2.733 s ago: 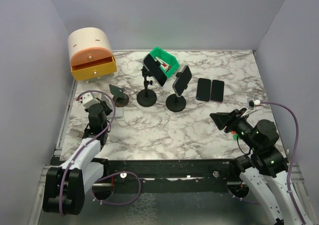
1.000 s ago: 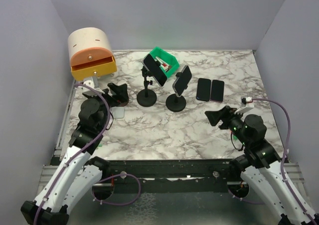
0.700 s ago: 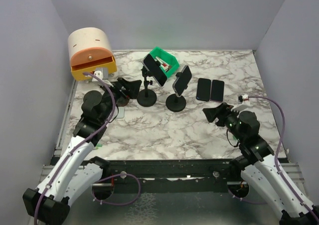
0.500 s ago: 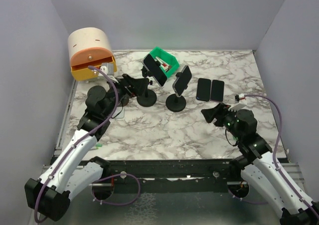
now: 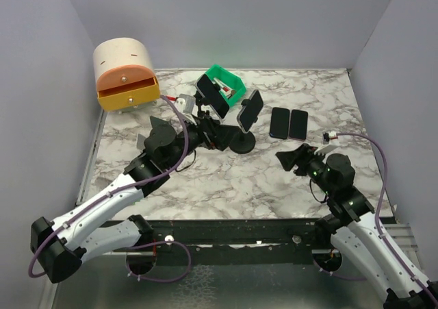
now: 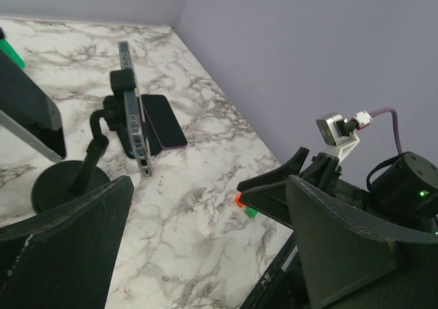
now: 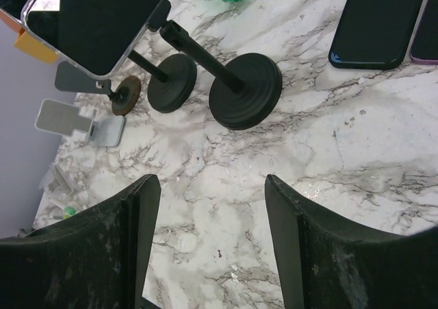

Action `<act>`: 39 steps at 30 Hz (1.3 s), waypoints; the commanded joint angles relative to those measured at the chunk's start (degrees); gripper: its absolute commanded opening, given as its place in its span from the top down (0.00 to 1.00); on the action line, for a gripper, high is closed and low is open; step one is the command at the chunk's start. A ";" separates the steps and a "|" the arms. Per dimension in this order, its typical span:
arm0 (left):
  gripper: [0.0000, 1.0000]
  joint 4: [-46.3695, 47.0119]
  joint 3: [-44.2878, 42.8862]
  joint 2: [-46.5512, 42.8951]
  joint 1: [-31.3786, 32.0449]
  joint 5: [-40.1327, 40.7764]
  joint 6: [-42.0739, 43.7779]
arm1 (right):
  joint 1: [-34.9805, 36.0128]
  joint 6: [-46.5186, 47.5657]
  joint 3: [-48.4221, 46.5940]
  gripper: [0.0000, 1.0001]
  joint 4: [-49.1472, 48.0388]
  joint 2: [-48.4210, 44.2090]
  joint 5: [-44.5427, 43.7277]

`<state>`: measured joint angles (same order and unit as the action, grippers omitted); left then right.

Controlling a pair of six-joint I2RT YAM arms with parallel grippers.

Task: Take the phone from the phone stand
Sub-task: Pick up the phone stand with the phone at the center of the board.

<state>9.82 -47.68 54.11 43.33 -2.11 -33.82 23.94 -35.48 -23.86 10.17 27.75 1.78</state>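
I work on a table (image 5: 226,179) with a white and grey marble pattern. Plain pale grey walls (image 5: 239,21) close it on the far, left and right sides.

Two phones are held on stands in the middle of the table, toward the far edge. The left-hand phone (image 5: 213,95) sits tilted on top of the left-hand stand (image 7: 172,83). The right-hand phone (image 5: 250,109) sits on the right-hand stand (image 5: 241,142), just beside the first. Both screens are dark.

My left claw (image 5: 220,136) is high above the table, near the left-hand phone and not touching it. Its fingers (image 6: 61,247) are spread wide and nothing is between them. In my left wrist camera the right-hand phone appears edge-on ahead.

My right claw (image 5: 290,159) is over the right half of the table and points at the stands, well apart from both phones. Its fingers are also apart and pinch nothing.

Two more phones, a dark flat phone (image 5: 279,122) and a purple-edged flat phone (image 5: 298,124), lie touching toward the right edge. A green bin (image 5: 226,83) stands at the far edge, and an orange drawer box (image 5: 125,74) is in the far left corner.
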 commanded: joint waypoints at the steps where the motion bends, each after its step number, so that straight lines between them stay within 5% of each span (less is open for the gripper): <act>1: 0.08 -2.34 -3.25 4.10 6.71 11.92 1.27 | 0.23 1.01 -0.84 0.33 1.50 -0.75 0.10; 16: 0.13 -3.58 -8.95 16.68 13.97 32.99 -3.93 | 0.23 2.56 -4.24 0.33 8.13 -5.95 -1.50; 35: 0.23 4.13 -8.42 25.41 13.67 35.11 -0.91 | 0.28 5.60 -8.48 0.33 12.53 -9.35 -3.36; 39: 0.32 4.59 -9.11 26.57 12.51 33.50 -1.88 | 0.28 5.81 -8.71 0.33 12.75 -9.72 -3.28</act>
<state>11.77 -56.80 79.09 56.97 31.53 -35.55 23.94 -30.96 -30.89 20.86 18.83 -0.10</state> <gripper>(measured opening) 0.739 0.670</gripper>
